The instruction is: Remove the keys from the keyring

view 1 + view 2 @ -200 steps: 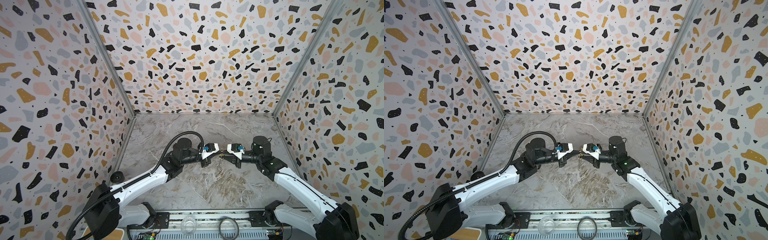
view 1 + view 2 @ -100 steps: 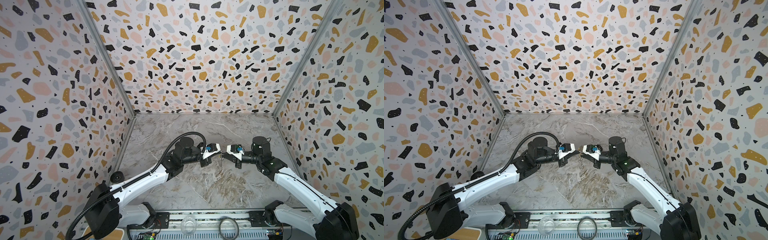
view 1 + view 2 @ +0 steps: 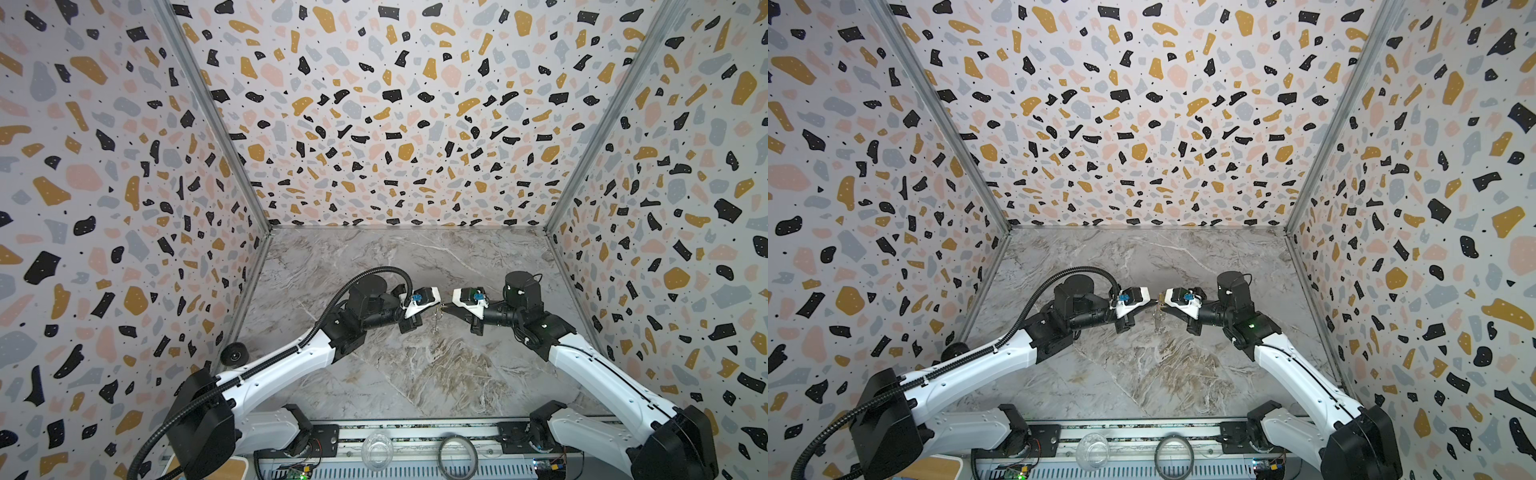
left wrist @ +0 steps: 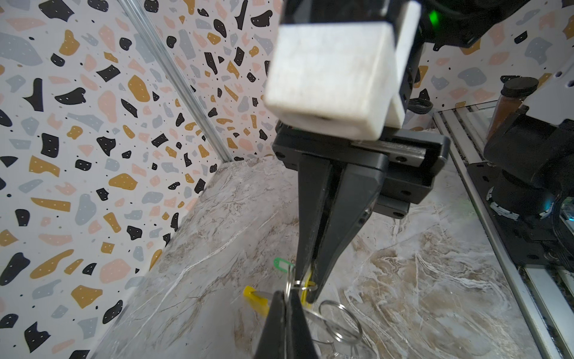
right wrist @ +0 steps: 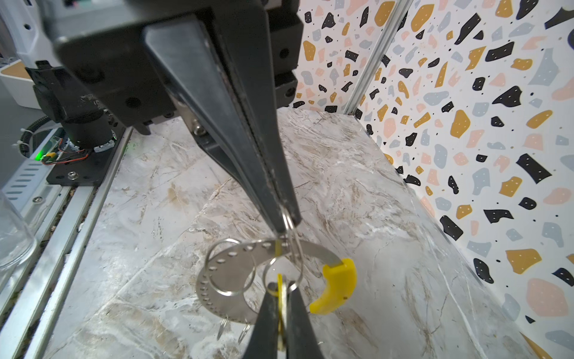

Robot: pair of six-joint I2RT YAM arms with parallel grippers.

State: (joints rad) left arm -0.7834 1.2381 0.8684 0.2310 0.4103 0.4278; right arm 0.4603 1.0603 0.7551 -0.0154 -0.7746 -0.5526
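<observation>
Both grippers meet tip to tip above the middle of the marble table. The keyring [image 5: 217, 289], a silvery perforated band with a yellow sleeve [image 5: 337, 286], hangs between them; in both top views it is a small dangle [image 3: 435, 322] [image 3: 1158, 318]. My left gripper [image 4: 287, 295] [image 5: 284, 223] [image 3: 436, 308] is shut on a small split ring [image 5: 293, 239] threaded on the band. My right gripper [image 5: 281, 287] [image 4: 306, 289] [image 3: 1161, 307] is shut on the yellow-tagged key [image 5: 281, 300]. A green tag [image 4: 282, 264] shows behind the tips; its key is hidden.
Another loose split ring [image 5: 231, 267] hangs on the band. A dark ring [image 3: 457, 453] and a clear glass cup [image 3: 377, 451] sit on the front rail. A black roller [image 3: 235, 354] lies by the left wall. Speckled walls close in three sides.
My right gripper's fingers have closed on the yellow-tagged key. The left gripper has shifted slightly while staying shut.
</observation>
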